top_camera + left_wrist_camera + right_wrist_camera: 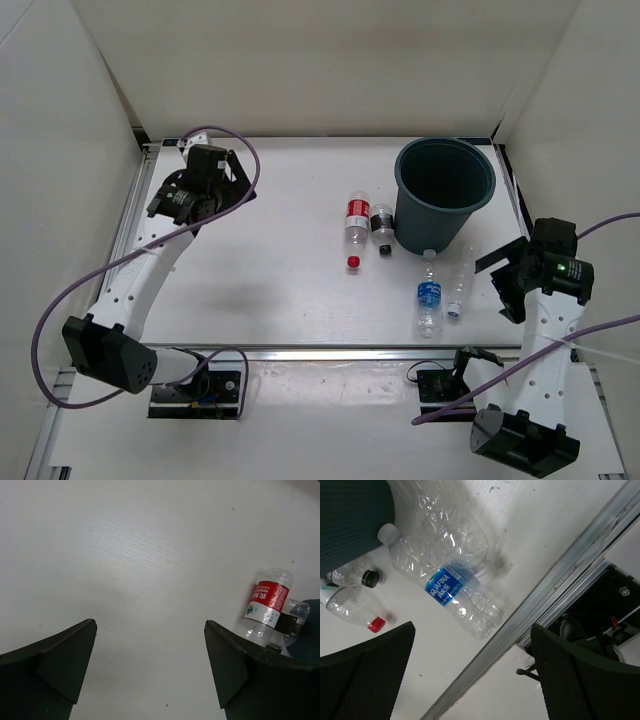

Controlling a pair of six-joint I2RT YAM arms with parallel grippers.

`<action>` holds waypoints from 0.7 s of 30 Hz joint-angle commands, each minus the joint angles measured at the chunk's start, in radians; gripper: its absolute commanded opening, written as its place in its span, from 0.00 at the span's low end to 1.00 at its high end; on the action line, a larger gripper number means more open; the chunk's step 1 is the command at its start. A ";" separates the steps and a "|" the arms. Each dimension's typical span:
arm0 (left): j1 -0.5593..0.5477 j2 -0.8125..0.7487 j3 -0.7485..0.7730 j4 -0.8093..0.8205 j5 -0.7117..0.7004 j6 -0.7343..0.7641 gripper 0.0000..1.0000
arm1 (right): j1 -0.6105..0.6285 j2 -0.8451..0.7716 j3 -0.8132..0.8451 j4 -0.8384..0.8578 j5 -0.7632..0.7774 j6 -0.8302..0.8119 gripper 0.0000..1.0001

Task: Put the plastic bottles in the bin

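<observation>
Well to the left of the round dark teal-grey plastic bin (431, 222), the left gripper (150, 630) hangs spread wide, holding nothing. Just left of the bin, the red-labelled clear plastic bottle (356, 222) and the black-labelled bottle (382, 228) lie side by side. At its near side lie the blue-labelled bottle (429, 300) and the plain white-capped bottle (460, 285). The right gripper (505, 285), near and right of the bin, is spread and empty

A white desk (280, 290) with a faint wood grain sits boxed in by plain off-white panels: a back wall (320, 60), a left wall (50, 180) and a right wall (590, 120). A metal rail (330, 352) runs along its near edge. The light is soft and even, throwing only faint shadows.
</observation>
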 commanded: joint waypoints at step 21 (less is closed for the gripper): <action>0.010 0.068 0.017 0.030 0.200 0.255 1.00 | -0.016 0.445 -0.141 0.417 -0.147 -0.132 1.00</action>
